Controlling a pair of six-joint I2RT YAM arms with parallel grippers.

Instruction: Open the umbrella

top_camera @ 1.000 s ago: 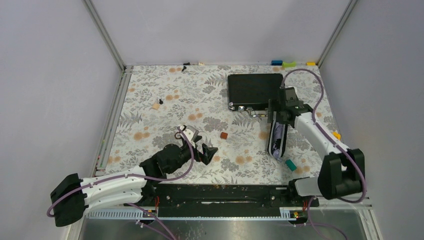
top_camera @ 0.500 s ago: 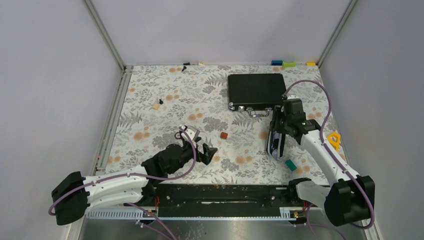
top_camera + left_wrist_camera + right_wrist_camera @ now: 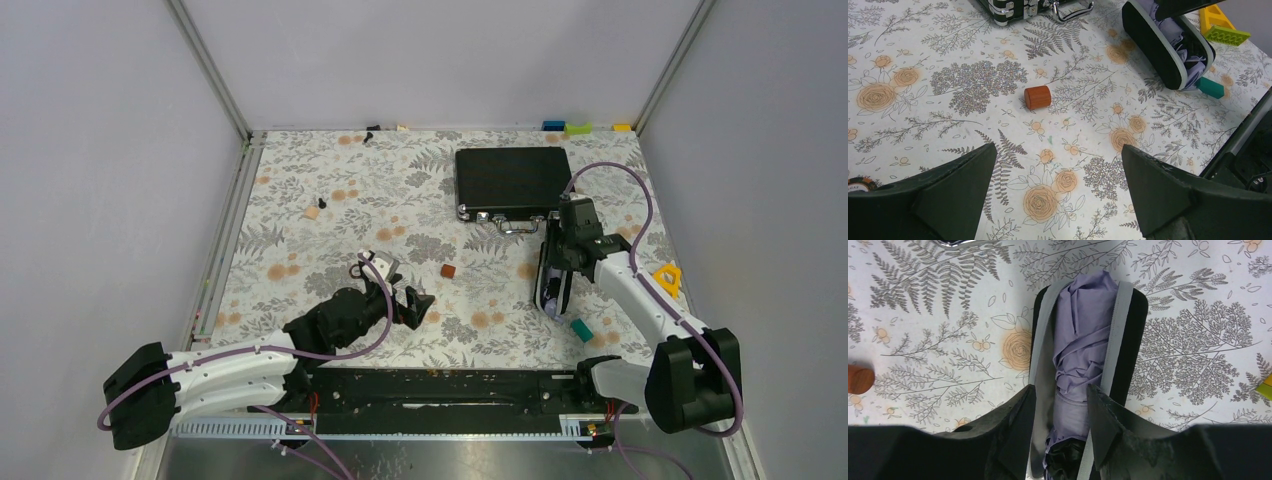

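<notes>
While the umbrella (image 3: 1075, 355) lies folded in its open black case (image 3: 1137, 340) on the right side of the table (image 3: 300, 250), just near of the briefcase (image 3: 510, 180), we see the right gripper (image 3: 1060, 390) poised over the case's middle. Its jaws stand apart, straddling the lavender fabric, and a strip of the grey lining shows between one finger and the cloth. Our left gripper (image 3: 1058, 147) hovers near the table's near edge, left of centre, jaws spread wide on nothing. An orange cylinder (image 3: 1037, 96) lies beyond it.
</notes>
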